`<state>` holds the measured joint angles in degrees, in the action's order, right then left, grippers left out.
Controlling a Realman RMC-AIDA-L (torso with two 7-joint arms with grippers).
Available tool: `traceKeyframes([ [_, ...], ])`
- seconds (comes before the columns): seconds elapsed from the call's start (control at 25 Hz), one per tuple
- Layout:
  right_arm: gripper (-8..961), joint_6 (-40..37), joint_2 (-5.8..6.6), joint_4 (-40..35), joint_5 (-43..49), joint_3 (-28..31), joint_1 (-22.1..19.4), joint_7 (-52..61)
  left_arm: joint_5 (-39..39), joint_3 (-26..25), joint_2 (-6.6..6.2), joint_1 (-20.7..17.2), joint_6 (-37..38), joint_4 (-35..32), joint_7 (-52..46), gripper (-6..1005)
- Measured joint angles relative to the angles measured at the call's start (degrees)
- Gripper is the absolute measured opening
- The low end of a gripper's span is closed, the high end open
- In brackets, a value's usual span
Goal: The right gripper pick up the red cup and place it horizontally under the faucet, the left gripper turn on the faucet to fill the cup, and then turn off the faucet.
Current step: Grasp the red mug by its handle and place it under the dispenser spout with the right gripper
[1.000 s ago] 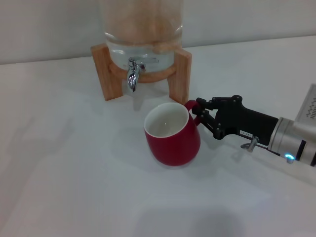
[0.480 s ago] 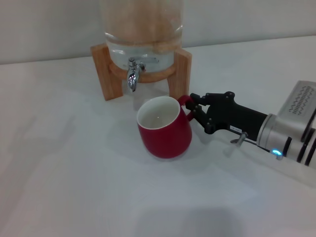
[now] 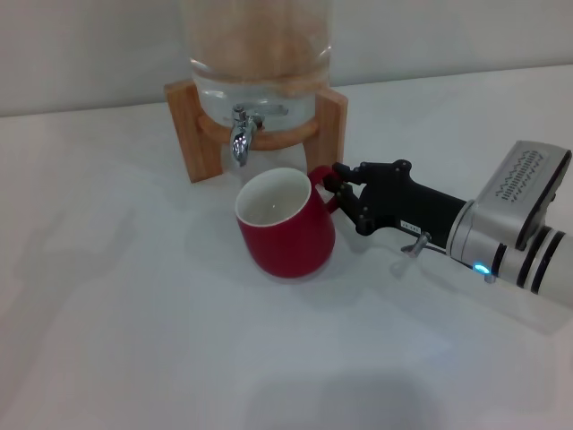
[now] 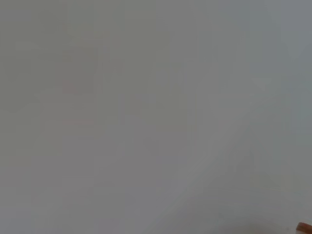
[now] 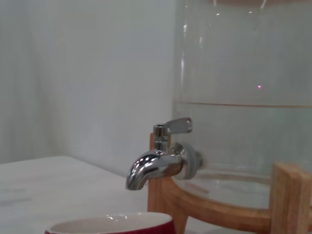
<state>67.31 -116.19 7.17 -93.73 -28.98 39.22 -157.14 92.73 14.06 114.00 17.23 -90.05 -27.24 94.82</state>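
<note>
Since 1 second ago your right arm has carried the red cup (image 3: 285, 231) to the robot's left and toward the dispenser; the mug's mouth now lies just in front of the wooden stand (image 3: 329, 130), where earlier it was well short of it and further right.

Largest first: the glass dispenser (image 3: 255, 67) sits in that stand on the white table (image 3: 107, 340), water showing in its lower part in the right wrist view. Your right gripper (image 3: 338, 195) comes in low from the right, its black fingers closed on the cup's loop handle, so you are carrying the whole mug by that 1 small grip. The mug looks tilted, its cream inside turned up and toward the camera. The faucet (image 3: 240, 136) hangs just behind and slightly left of the rim, so the cup is near the spout but, by my reading, not yet under it. In the right wrist view the faucet (image 5: 158, 163) has its lever (image 5: 176, 125) pointing back toward the glass, and only the cup's rim (image 5: 109, 227) shows below.

Your left gripper is out of sight; its wrist camera shows only blank surface.

Treat the mug as rigid, glazed, probably slippery and fairly heavy for a handle hold. It could swing or chip against the stand.
</note>
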Motion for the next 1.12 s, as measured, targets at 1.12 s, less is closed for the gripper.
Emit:
traceKeyframes([
  [1.12, 139, -5.16, 0.00, 4.56, 0.21, 7.14, 1.83, -6.39, 0.38, 0.00, 0.05, 0.00, -0.84, 0.00, -0.35, 845],
])
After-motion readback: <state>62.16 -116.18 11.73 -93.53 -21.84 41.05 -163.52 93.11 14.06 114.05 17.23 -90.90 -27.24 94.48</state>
